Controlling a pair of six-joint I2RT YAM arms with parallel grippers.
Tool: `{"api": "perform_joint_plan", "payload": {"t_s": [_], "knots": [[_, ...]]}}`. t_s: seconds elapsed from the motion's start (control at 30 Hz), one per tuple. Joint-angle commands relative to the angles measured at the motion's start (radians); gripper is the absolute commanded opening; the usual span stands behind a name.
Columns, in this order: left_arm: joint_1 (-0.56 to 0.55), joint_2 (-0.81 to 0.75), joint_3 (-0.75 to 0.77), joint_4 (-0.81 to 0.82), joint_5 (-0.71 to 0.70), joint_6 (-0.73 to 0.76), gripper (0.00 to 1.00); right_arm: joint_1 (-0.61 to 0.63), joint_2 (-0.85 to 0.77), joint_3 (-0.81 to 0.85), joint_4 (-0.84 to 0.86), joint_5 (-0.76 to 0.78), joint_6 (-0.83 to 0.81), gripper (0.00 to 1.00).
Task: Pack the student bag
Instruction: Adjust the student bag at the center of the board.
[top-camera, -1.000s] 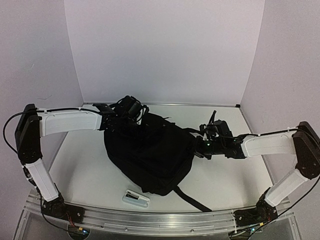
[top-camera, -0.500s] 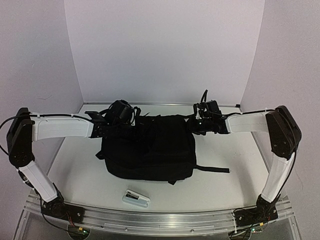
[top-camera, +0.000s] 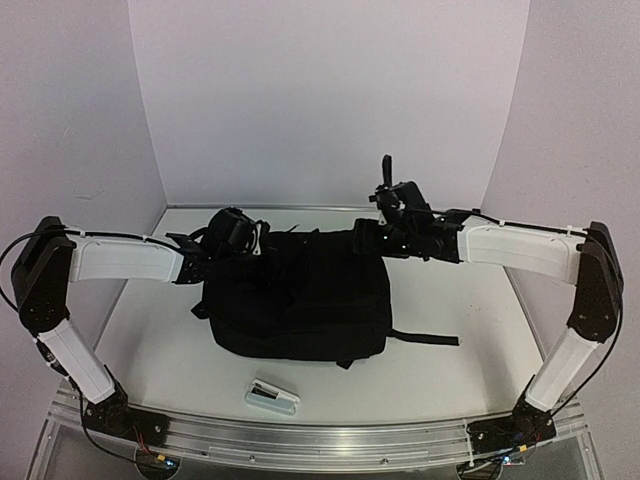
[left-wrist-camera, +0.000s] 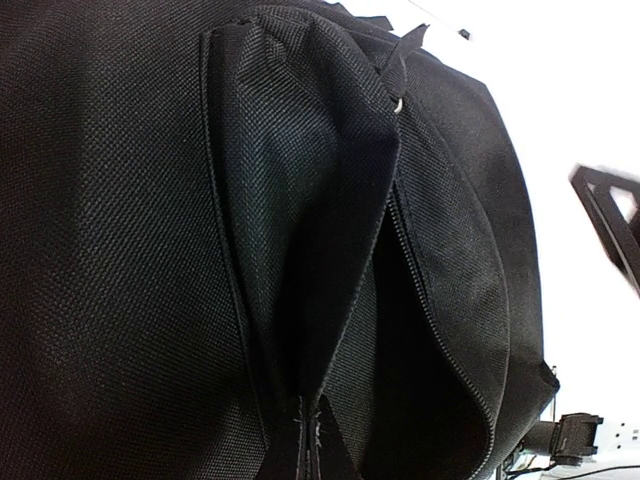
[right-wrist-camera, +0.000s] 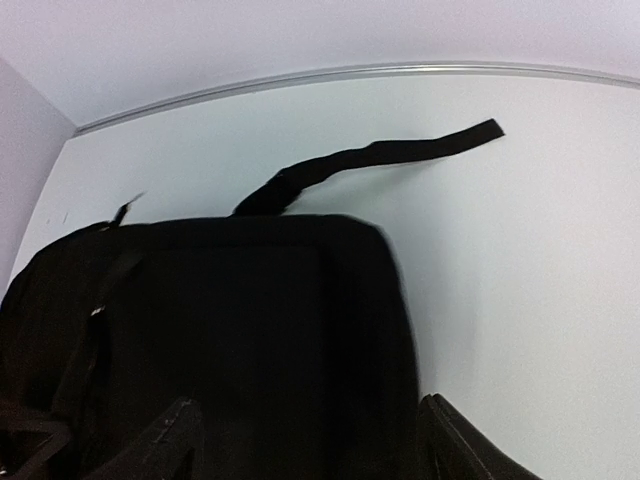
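Observation:
The student bag (top-camera: 295, 300), a large black fabric backpack, lies flat in the middle of the table. My left gripper (top-camera: 222, 245) is at its far left corner, shut on the bag's fabric beside the gaping zipper (left-wrist-camera: 420, 250); in the left wrist view the pinched fold runs down to the gripper (left-wrist-camera: 310, 445). My right gripper (top-camera: 375, 235) hovers over the bag's far right corner. Its fingers (right-wrist-camera: 165, 445) stand wide apart with nothing gripped, and the bag (right-wrist-camera: 230, 330) lies below them.
A loose black strap (top-camera: 425, 337) trails from the bag to the right across the white table (top-camera: 470, 300); the right wrist view shows the strap (right-wrist-camera: 370, 160) too. A small white and dark flat item (top-camera: 272, 397) lies near the front edge. Walls enclose the back and sides.
The bag swung from a tilted heap to lie flat and square. My right gripper let go of it, opened wide and moved to the far right corner. The left gripper stayed shut on the fabric.

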Motion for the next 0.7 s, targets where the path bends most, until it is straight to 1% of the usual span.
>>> {"api": "perform_joint_plan", "payload": {"t_s": [0.0,0.1,0.33,0.53,0.67], "knots": [[0.007,0.0,-0.045,-0.029,0.012,-0.024,0.0,0.117,0.033,0.115,-0.155,0.18,0.005,0.76],[0.008,-0.002,-0.058,-0.011,0.017,-0.036,0.0,0.212,0.11,0.224,-0.249,0.283,0.003,0.81],[0.007,-0.015,-0.084,0.023,0.023,-0.053,0.0,0.348,0.285,0.447,-0.429,0.415,0.004,0.91],[0.007,-0.011,-0.084,0.034,0.032,-0.054,0.0,0.389,0.44,0.616,-0.625,0.556,0.05,0.96],[0.007,-0.011,-0.086,0.036,0.028,-0.056,0.0,0.392,0.498,0.705,-0.772,0.646,0.106,0.98]]}}
